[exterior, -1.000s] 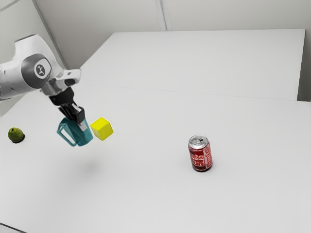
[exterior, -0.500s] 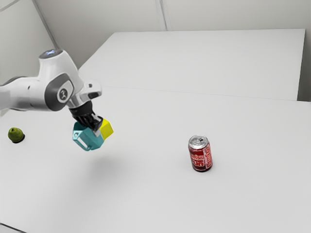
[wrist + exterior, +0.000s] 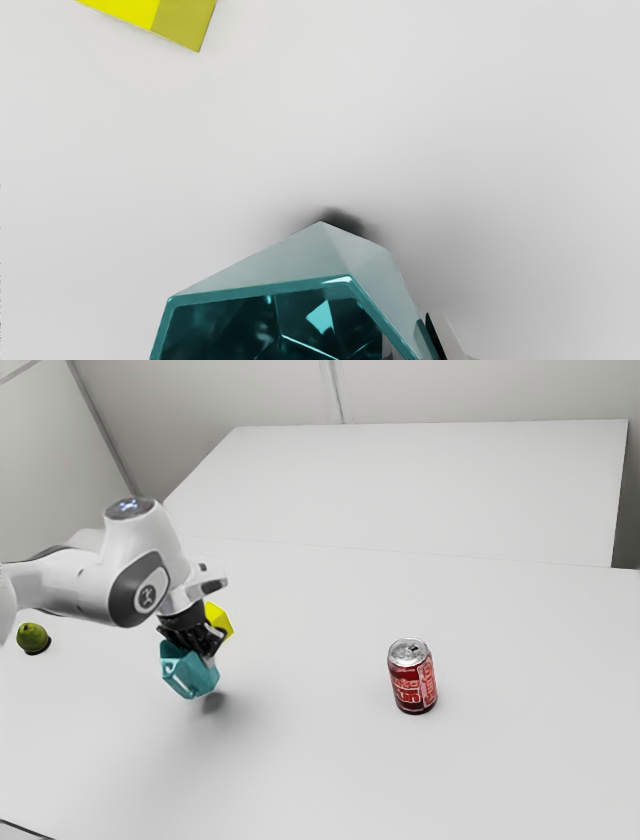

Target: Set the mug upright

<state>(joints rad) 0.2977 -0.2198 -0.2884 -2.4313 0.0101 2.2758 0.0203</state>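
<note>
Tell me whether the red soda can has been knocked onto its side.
No, the exterior view shows the red soda can standing upright on the table, its silver top facing up.

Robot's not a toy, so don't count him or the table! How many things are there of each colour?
Teal: 1 (mug)
Yellow: 1 (cube)
Mostly red: 1 (can)
Green: 1 (fruit)
Total: 4

Your gripper [image 3: 211, 648] holds the teal mug [image 3: 190, 672] tilted; the yellow cube [image 3: 217, 619] peeks from behind it, with the red can [image 3: 413, 680] and green pear [image 3: 32, 637] well apart on opposite sides.
</note>
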